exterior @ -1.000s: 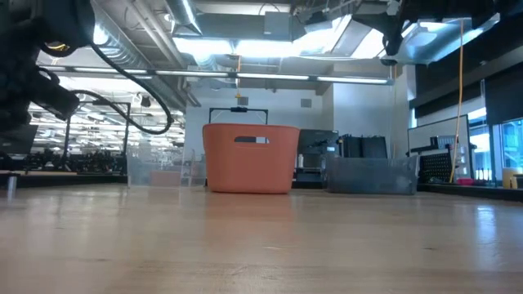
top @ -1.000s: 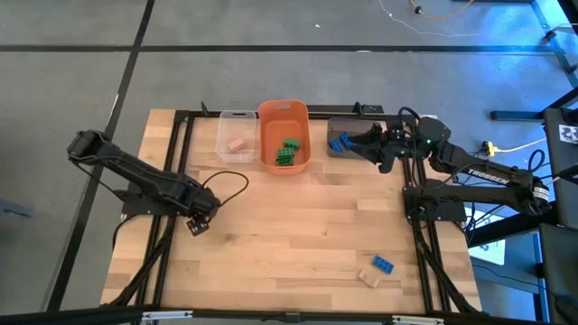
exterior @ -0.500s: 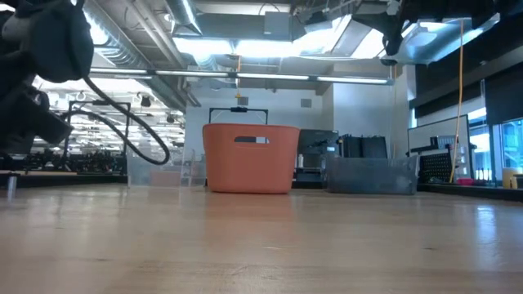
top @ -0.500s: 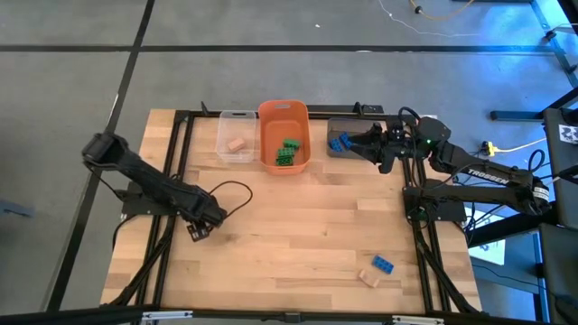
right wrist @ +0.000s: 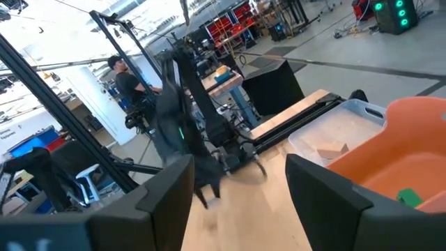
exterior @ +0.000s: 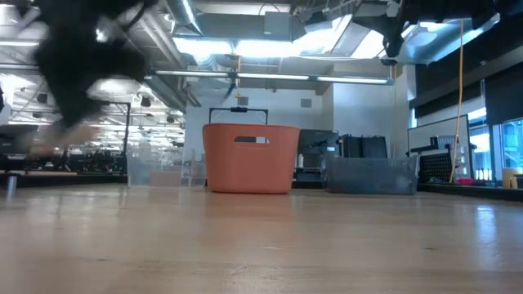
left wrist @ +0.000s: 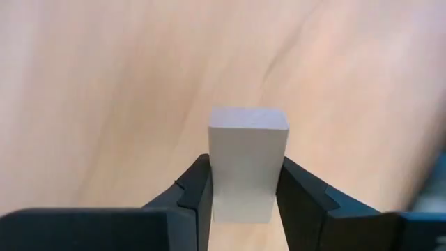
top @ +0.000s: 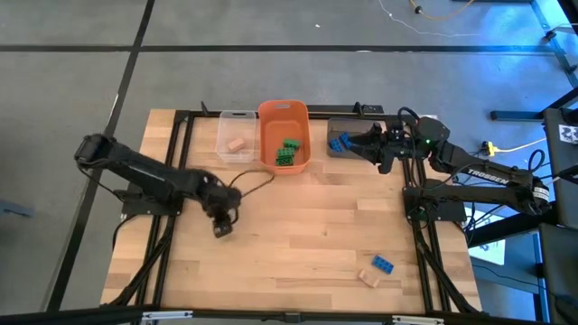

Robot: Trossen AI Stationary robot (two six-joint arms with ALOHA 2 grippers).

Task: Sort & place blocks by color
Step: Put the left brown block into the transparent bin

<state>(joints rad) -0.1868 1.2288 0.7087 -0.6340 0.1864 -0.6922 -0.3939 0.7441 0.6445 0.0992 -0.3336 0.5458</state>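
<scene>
While the left gripper [top: 222,227] hangs over the bare table [top: 298,226] left of centre, its fingers [left wrist: 198,192] are closed on a pale tan block [left wrist: 248,163]. Right gripper [top: 359,143] sits above the grey-brown bin [top: 336,123] holding blue blocks [top: 339,143]; its jaws are spread wide and empty. Green blocks [top: 288,152] lie in the orange bin [top: 284,110], a tan block [top: 237,143] in the clear bin [top: 236,116]. One blue block [top: 383,264] and one tan block [top: 368,277] lie close together near the table's front right.
</scene>
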